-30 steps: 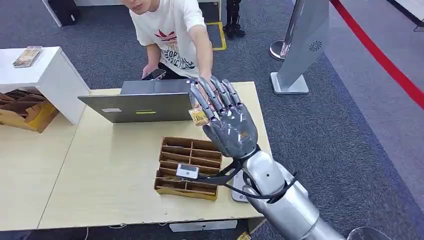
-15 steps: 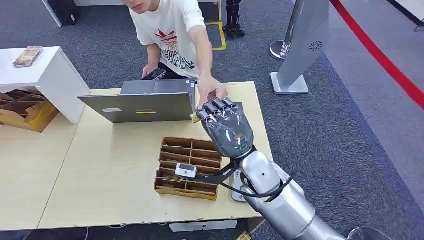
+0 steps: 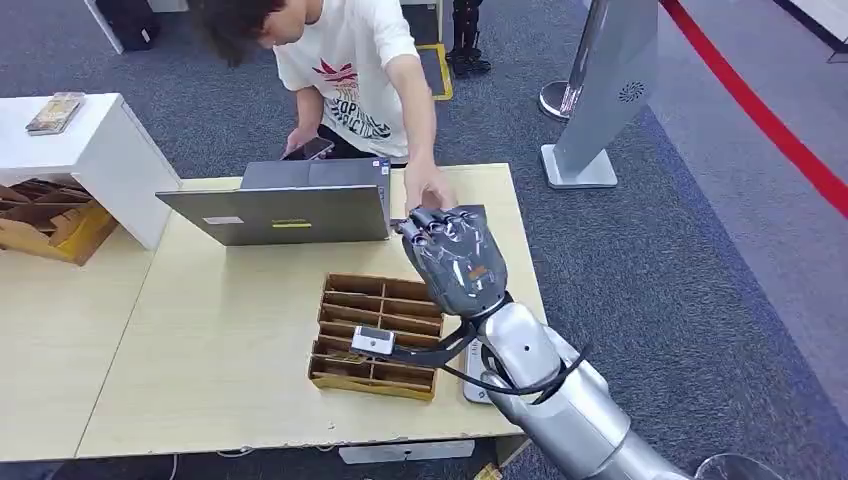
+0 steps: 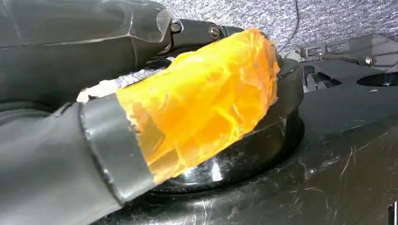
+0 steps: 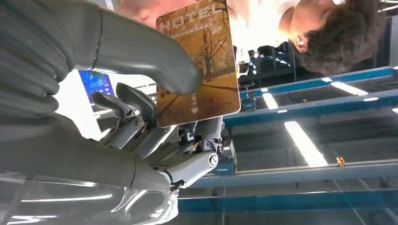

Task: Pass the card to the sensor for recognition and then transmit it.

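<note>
The right hand (image 3: 455, 255) was raised over the far side of the tabletop (image 3: 220, 350), its thumb and fingers (image 5: 136, 105) pinching the card (image 5: 199, 63), an orange hotel card with a tree picture. A person's hand (image 3: 428, 190) was touching the robot's fingertips beside the open laptop (image 3: 285, 205). A small white camera on the robot's right wrist hung over the brown divided tray (image 3: 375, 335) nearer the robot. The left hand (image 4: 61, 159) held nothing.

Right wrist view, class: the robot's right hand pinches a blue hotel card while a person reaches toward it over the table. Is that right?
Not quite. In the right wrist view the hotel card pinched by the right hand is orange-brown with an autumn tree scene, not blue. The person's hand does reach toward it over the table.
</note>
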### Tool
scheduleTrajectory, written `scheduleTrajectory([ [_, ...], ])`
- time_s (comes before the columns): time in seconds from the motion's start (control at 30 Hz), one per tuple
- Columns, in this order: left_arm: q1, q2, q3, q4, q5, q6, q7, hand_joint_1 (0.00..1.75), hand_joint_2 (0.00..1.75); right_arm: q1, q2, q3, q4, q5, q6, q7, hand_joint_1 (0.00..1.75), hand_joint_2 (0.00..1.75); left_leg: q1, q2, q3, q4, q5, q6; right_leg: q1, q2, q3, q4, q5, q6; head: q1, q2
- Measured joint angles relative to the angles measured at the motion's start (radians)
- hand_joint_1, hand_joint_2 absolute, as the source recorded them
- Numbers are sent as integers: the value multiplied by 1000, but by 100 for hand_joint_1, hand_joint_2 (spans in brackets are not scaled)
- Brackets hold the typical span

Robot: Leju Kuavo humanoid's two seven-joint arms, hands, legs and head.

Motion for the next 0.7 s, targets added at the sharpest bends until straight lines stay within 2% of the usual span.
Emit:
scheduleTrajectory([
  [0.4, 0, 0, 0, 0, 2, 0, -1, 0, 0, 2, 0, 0, 0, -5, 0, 1, 175, 175, 0, 0, 0, 0, 0, 0, 0, 0, 0, 0, 0, 0, 0, 0],
  [0.53, 1, 0, 0, 0, 6, 0, -3, 0, 0, 16, 0, -5, 0, -48, 2, 2, 175, 175, 0, 0, 0, 0, 0, 0, 0, 0, 0, 0, 0, 0, 0, 0],
  [0.63, 2, -2, 0, 0, 13, 2, -7, 0, 0, 42, 13, -30, -20, -187, 31, -23, 175, 175, 0, 0, 0, 0, 0, 0, 0, 0, 0, 0, 0, 0, 0, 0],
  [0.7, 2, -4, 0, 0, 26, 5, -12, 0, 0, 69, 32, -59, -61, -357, 86, -44, 175, 175, 0, 0, 0, 0, 0, 0, 0, 0, 0, 0, 0, 0, 0, 0],
])
